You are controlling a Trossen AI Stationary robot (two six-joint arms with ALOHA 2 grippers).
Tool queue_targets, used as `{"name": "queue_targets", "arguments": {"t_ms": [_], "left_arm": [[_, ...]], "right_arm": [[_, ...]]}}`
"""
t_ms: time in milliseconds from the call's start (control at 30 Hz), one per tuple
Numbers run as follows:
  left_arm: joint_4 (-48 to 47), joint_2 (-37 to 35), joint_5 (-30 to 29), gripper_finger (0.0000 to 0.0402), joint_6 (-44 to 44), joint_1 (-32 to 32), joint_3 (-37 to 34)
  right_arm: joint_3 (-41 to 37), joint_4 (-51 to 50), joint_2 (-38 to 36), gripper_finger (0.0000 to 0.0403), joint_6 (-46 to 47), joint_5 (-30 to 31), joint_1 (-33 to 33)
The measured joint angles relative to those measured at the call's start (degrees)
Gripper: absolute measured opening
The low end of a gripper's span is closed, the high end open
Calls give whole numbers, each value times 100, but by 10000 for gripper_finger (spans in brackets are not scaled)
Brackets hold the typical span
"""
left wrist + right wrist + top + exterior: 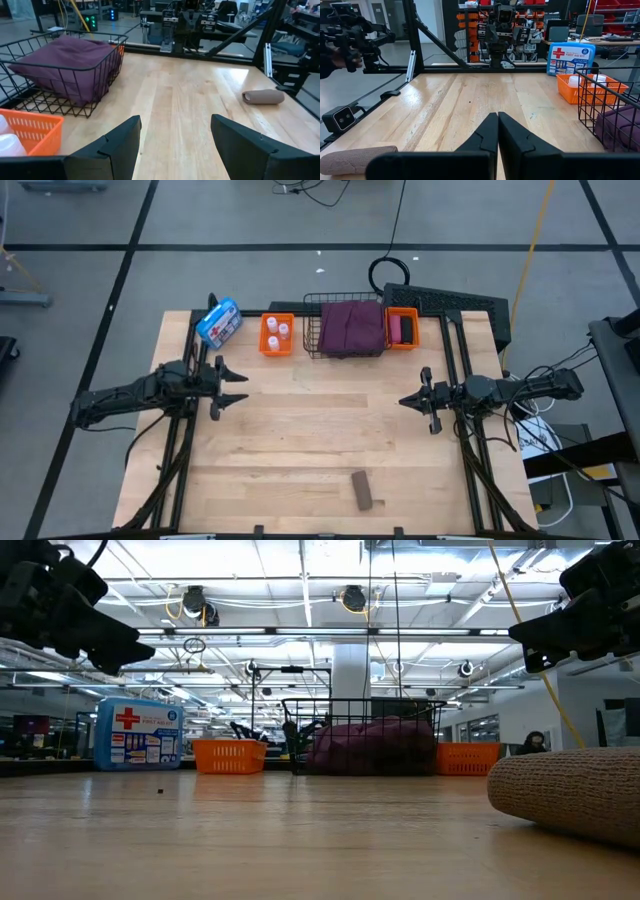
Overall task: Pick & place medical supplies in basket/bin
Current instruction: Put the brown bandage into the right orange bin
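The maroon folded cloth point(351, 327) lies inside the black wire basket point(312, 330) at the table's far edge. Three white vials point(277, 332) stand in the left orange bin point(276, 350). Pink and black rolls point(401, 330) lie in the right orange bin point(403, 313). A brown roll point(363, 490) rests on its side near the table's near edge, also seen in the left wrist view point(263, 97). My left gripper point(238, 386) hovers open over the table's left part. My right gripper point(404, 402) hovers shut over the right part, far from the brown roll point(357, 159).
A blue-and-white first-aid pouch point(218, 322) stands at the far left, beside the left orange bin. A black keyboard-like slab point(450, 300) lies behind the right bin. Bare wood point(320, 430) stretches between the grippers and down toward the brown roll.
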Motion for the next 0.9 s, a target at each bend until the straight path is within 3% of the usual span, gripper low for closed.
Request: {"name": "queue_targets", "arguments": {"t_ms": [900], "left_arm": [[4,4,7,251,-130,0,0]], "right_arm": [[0,2,1,0,1,1,-1]]}}
